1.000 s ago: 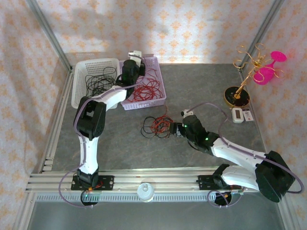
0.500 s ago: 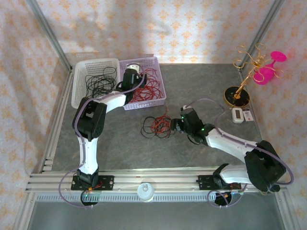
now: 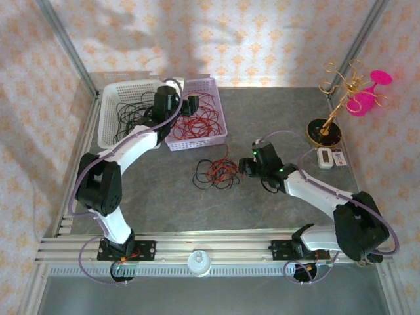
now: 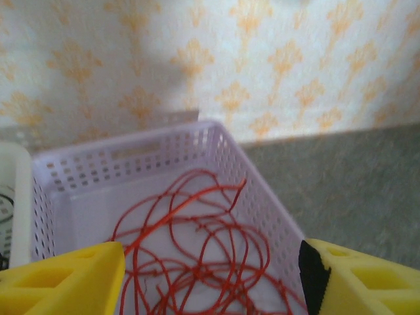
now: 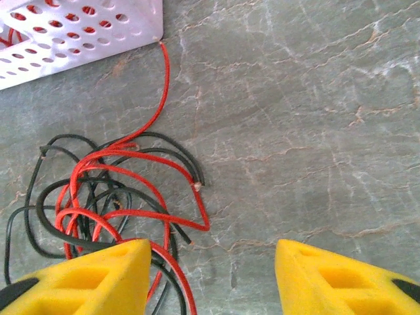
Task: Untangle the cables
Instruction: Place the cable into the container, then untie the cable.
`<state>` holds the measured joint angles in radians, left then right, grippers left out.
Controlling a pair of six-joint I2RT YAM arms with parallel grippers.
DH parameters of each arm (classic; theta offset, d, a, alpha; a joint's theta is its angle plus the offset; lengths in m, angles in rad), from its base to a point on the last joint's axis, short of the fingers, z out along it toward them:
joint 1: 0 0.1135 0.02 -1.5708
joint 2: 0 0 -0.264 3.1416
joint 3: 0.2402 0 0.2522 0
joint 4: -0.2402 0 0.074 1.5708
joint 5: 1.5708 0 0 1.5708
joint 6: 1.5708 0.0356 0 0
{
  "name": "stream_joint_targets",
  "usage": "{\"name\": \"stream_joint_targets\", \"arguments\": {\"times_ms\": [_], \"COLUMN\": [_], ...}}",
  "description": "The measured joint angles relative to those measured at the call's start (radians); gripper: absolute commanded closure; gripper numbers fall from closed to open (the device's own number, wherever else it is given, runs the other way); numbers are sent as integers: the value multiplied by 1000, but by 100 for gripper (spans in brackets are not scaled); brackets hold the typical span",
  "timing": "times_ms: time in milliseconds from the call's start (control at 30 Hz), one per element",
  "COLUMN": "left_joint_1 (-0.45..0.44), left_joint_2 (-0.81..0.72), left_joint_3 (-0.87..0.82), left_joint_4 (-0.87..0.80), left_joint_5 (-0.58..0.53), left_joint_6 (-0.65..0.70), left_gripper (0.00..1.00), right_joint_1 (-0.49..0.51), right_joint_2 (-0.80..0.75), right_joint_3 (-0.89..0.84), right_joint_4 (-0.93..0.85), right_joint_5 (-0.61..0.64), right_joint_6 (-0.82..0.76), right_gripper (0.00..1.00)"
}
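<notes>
Cables (image 5: 118, 190): red-black tangle just ahead of right gripper (image 5: 211, 262), jaws parted.
Lilac basket (image 4: 262, 197): red cables (image 4: 197, 243) between left gripper (image 4: 213, 259), jaws parted.
White basket (image 3: 131, 83): black cables (image 3: 134, 111).
Table (image 5: 315, 131): grey marble.

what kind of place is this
Probably a robot test cell, not a home: two arms bolted to a metal rail, papered panels walling the table, baskets for sorting cables.

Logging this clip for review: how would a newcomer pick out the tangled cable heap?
Find the two baskets at the table's far left: the white basket holds black cables, the lilac basket red cables. In front of the lilac one, on the grey tabletop, lies a heap. It alone mixes red and black strands.
</notes>
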<state>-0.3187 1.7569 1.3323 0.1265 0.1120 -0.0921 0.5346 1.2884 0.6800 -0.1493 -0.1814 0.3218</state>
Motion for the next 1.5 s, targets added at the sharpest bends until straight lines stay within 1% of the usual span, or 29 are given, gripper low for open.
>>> {"name": "stream_joint_targets", "arguments": {"times_ms": [167,267,400,500,600,733,833,900,933,1033,1100,1200,1233,1333,1500], "left_joint_1": [0,0,0,-2,-6,-13,-23,-38,-45,-71,-84,-105,-111,-134,-186], "left_joint_2": [74,67,54,0,-80,-193,-268,-317,-339,-403,-440,-497,-513,-562,-620], "left_joint_3": [-1,-39,-75,-151,-235,-307,-350,-394,-418,-496,-539,-578,-584,-590,-589], "left_joint_4": [-83,-85,-83,-69,-50,-29,-7,10,15,18,16,-4,-7,-13,-13], "left_joint_5": [43,65,105,139,171,208,225,229,230,234,236,236,236,237,253], "left_joint_6": [6,1,-16,-35,-61,-93,-110,-123,-129,-151,-162,-171,-172,-172,-169], "left_gripper": [30,32,34,33,33,33,33,34,34,34,34,34,34,34,34], "right_joint_1": [0,0,0,0,-1,-1,-1,-1,-1,-1,-1,-1,-1,-1,7], "right_joint_2": [-27,-64,-88,-89,-89,-82,-41,-2,15,69,87,72,56,-21,-134], "right_joint_3": [-47,-83,-120,-151,-163,-164,-163,-160,-158,-143,-134,-120,-119,-101,18], "right_joint_4": [0,-2,0,0,5,55,108,136,144,158,156,134,123,69,-43], "right_joint_5": [-21,-26,-29,-34,-58,-99,-135,-148,-151,-156,-155,-144,-140,-117,-78], "right_joint_6": [16,26,46,49,39,2,-29,-47,-56,-84,-102,-120,-122,-121,-117], "right_gripper": [49,49,52,55,55,55,57,60,64,81,89,99,100,100,100]}}
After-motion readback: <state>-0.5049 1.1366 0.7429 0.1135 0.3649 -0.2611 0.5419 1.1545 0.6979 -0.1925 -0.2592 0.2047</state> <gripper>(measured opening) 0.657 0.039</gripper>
